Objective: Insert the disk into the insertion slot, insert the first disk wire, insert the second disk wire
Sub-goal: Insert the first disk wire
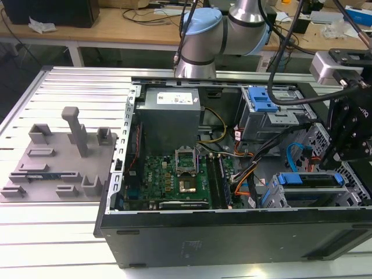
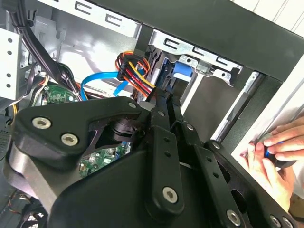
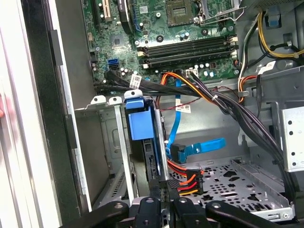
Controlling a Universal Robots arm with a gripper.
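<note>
The disk [image 1: 308, 179], in its blue carrier [image 3: 141, 118], sits inside the insertion slot of the grey drive cage [image 1: 273, 196] at the case's front corner. My gripper [image 3: 165, 191] hangs at the disk's rear edge. Its fingers look shut on the black plug of the red, orange and yellow disk wire [image 3: 187, 183], also visible in the second wrist view [image 2: 135, 71]. A blue flat disk wire [image 3: 204, 145] lies loose beside it, its plug end close to the disk. In the exterior view the gripper [image 1: 332, 161] stands just above the cage.
A person's hands hold a small object beside the case. A second cage with a blue latch [image 1: 261, 99] sits at the back. The motherboard [image 1: 174, 174], power supply [image 1: 171, 113] and black cable bundles [image 3: 247, 118] surround the cage. A grey fixture plate [image 1: 58, 157] lies at the exterior view's left.
</note>
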